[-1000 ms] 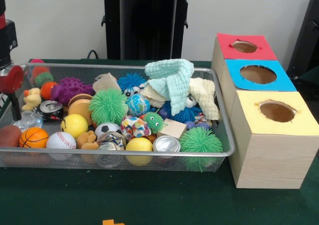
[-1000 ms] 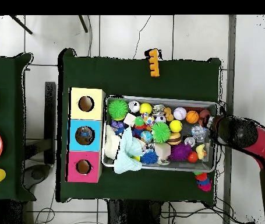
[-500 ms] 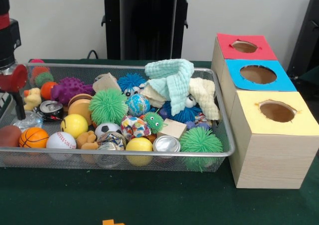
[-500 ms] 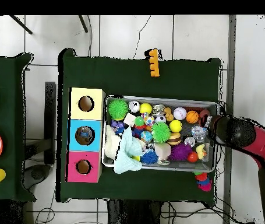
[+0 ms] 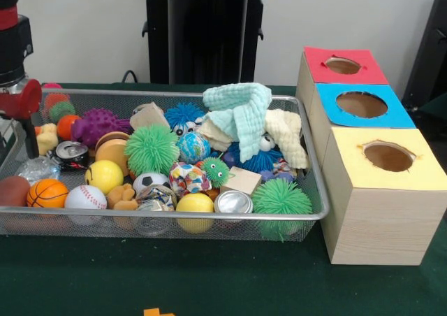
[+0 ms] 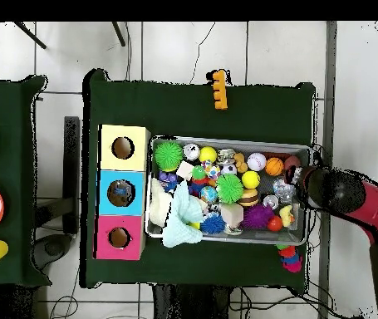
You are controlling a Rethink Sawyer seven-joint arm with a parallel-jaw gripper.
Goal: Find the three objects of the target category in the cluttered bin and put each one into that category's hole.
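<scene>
One dark finger (image 5: 30,138) of the gripper (image 5: 21,131) reaches down at the left end of the wire bin (image 5: 167,221), just beside a yellow duck (image 5: 45,138) and a crushed can (image 5: 70,152); whether the fingers are spread or pressed together I cannot tell. Above it are the red gripper body and the black arm (image 6: 341,193). Near the bin's front left corner lie a small basketball (image 5: 47,193) and a baseball (image 5: 85,197). At the right end of the table stand three boxes, each with a hole: yellow box (image 5: 384,200), blue box (image 5: 363,106), red box (image 5: 342,66).
</scene>
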